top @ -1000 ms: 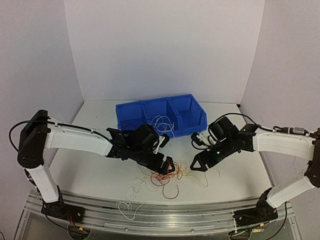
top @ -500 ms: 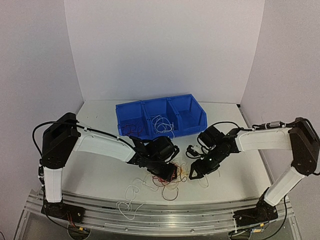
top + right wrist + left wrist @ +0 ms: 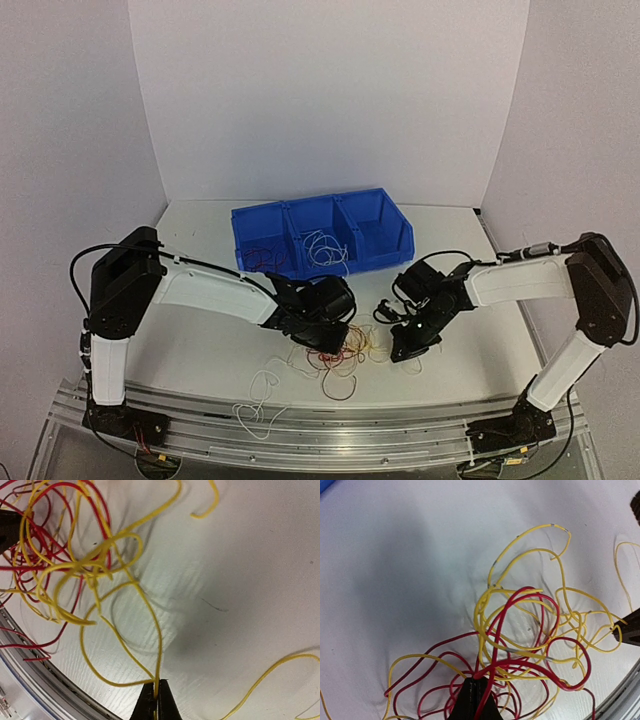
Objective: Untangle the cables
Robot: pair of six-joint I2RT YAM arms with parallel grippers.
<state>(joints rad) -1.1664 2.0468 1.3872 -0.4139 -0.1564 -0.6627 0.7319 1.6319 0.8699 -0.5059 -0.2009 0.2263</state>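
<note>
The cables (image 3: 335,358) lie in a messy knot on the white tabletop (image 3: 190,330), just in front of the blue bin (image 3: 392,246) and between my two arms. The knot is made of red and yellow loops all mixed up, one over the other. My left fingers (image 3: 472,690) are pressed tight together, and they pinch a red cable (image 3: 492,645) right where a bunch of red loops meet. That red cable goes up from the tips and curls through the yellow ones. My right fingers (image 3: 151,700) are squeezed closed too, and they hold a yellow cable (image 3: 150,615) at its low end. From there it runs up across the tabletop and into the knot. From above I see both arms bent low, with their tips down at the tabletop, one on each side of the knot and near each other but not touching. Some white cables (image 3: 258,395) lie apart from the knot, close to the near edge of the tabletop. The bin has three parts. More white loops sit in the middle part, and a few dark red ones sit in the left part. I cannot see anything in the right part.
</note>
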